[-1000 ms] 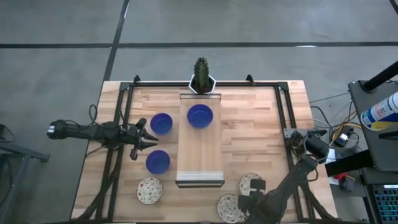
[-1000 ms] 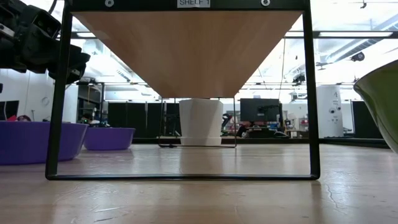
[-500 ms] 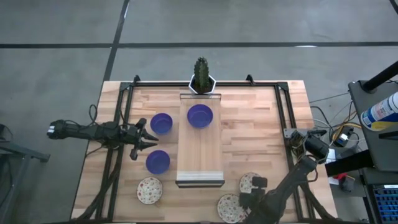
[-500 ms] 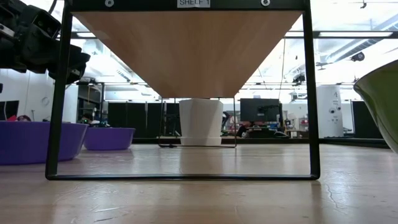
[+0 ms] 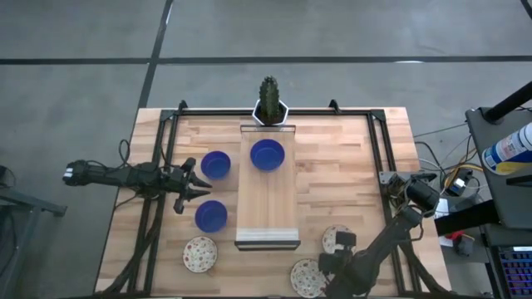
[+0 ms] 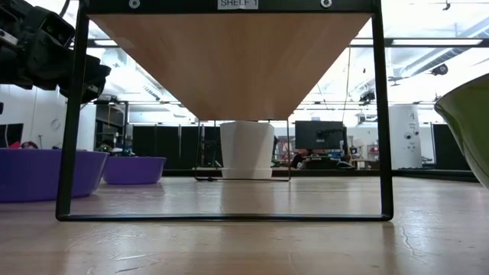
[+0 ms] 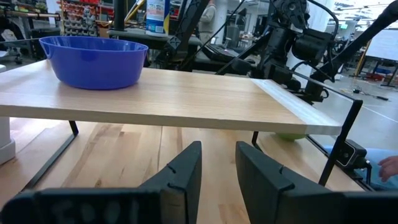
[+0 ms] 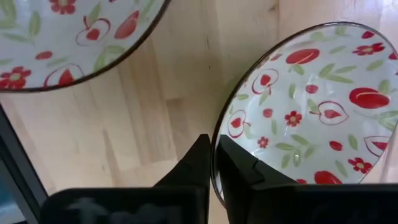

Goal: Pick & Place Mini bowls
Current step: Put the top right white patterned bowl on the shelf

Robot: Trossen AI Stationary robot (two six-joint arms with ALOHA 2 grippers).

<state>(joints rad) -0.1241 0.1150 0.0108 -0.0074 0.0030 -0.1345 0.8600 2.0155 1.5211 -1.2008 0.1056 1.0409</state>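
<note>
Three cobalt blue mini bowls show in the high view: one on the wooden shelf [image 5: 267, 154] and two on the table [image 5: 215, 164] [image 5: 211, 216]. Three cream speckled bowls show near the near edge [image 5: 200, 253] [image 5: 307, 277] [image 5: 332, 238]. My left gripper [image 5: 198, 184] is open and hovers between the two blue table bowls, pointing at the shelf [image 7: 186, 99]. My right gripper [image 8: 213, 163] is shut on a cream bowl [image 8: 311, 112], with a second cream bowl [image 8: 68, 37] close by. My right gripper pinches the cream bowl's rim [image 8: 216, 140] between its two fingers, one finger inside the bowl and one outside. It comes at the rim from above. Whether the bowl stands on the table or is lifted cannot be told.
A white hexagonal cactus pot [image 5: 270, 110] stands at the far end of the shelf [image 5: 268, 203], which stands on black legs [image 6: 74, 122] mid-table. Black frame rails [image 5: 158, 166] run along both sides. Bare wood lies right of the shelf [image 5: 332, 174].
</note>
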